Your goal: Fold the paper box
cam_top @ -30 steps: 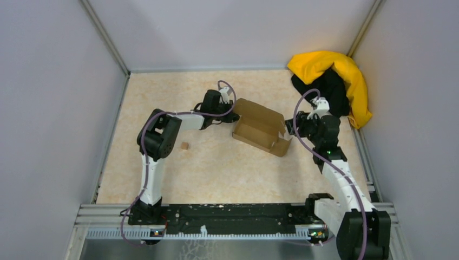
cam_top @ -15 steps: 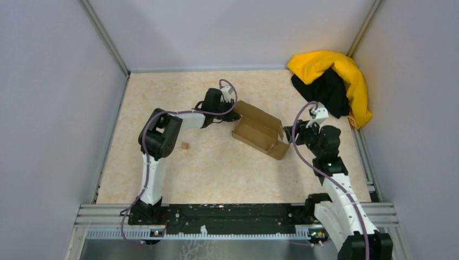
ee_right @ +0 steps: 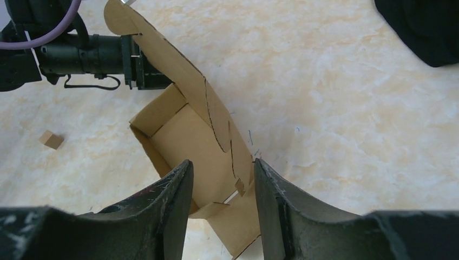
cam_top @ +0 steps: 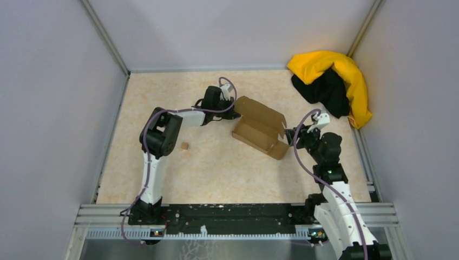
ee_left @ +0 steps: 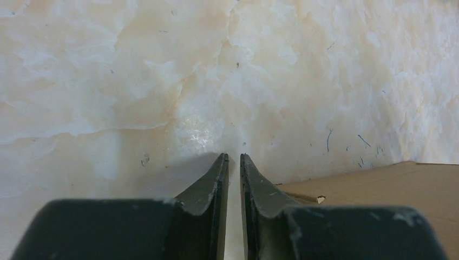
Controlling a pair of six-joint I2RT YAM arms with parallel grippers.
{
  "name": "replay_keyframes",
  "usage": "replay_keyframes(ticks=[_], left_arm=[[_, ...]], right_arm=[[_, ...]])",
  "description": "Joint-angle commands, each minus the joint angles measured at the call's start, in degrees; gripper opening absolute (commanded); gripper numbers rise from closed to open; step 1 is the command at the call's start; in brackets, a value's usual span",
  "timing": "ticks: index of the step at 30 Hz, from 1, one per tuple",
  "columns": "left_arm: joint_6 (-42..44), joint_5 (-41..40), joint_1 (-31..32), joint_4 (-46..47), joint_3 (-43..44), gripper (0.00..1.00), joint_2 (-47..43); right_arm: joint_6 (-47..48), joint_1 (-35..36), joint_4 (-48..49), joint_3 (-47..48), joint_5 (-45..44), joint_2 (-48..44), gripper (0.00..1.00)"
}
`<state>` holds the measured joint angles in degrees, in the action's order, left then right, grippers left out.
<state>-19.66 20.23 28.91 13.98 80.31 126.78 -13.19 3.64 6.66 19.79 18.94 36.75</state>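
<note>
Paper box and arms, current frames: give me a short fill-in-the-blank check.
1. The paper box is plain ____ cardboard.
2. The right gripper has its jaws ____ at the box's near end.
3. In the top view, the small cardboard scrap lies to the ____ of the box.
4. The cloth heap is black and ____.
Missing words: brown; open; left; yellow.

Yellow-and-black cloth heap (cam_top: 331,81) bunched in the far right corner, tiny cardboard scrap (cam_top: 185,145) sitting left on the marbled tabletop (cam_top: 227,173).
</note>
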Motion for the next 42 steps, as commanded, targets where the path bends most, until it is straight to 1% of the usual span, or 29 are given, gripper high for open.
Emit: replay_keyframes(ticks=[1,7,10,14,21,27,37,39,42], left_arm=[[1.7,-0.5,-0.9,-4.3,0.9,0.20,2.8],[1.9,-0.2,-1.4,-4.9,2.2,0.20,3.4],[1.8,0.2,-1.4,-4.8,2.1,0.20,3.4],[1.7,0.5,-1.4,-4.6,2.2,0.20,3.6],[1.6,1.0,-1.4,-4.5,2.3,0.20,3.7],[1.7,1.0,-1.4,-4.6,2.3,0.20,3.7],[1.6,1.1,-1.7,-4.7,2.9,0.20,4.1],[1.6,1.2,-1.7,-4.8,3.0,0.20,4.2],[1.6,1.3,-1.7,-4.8,3.1,0.20,4.3]], right_arm=[[-1.6,0.4,3.3,0.7,1.6,0.4,0.45],[-0.6,0.5,1.9,1.7,2.2,6.0,0.45],[-0.9,0.6,4.8,1.1,2.1,8.2,0.44],[0.1,1.2,7.4,1.4,3.0,12.2,0.40],[1.4,2.1,11.6,2.1,4.0,17.4,0.37],[2.6,3.1,15.0,3.7,3.5,22.4,0.32],[4.0,4.3,17.8,5.7,1.1,25.4,0.30],[4.0,4.5,18.0,6.1,1.0,25.5,0.28],[4.5,4.7,16.9,6.7,1.3,26.1,0.19]])
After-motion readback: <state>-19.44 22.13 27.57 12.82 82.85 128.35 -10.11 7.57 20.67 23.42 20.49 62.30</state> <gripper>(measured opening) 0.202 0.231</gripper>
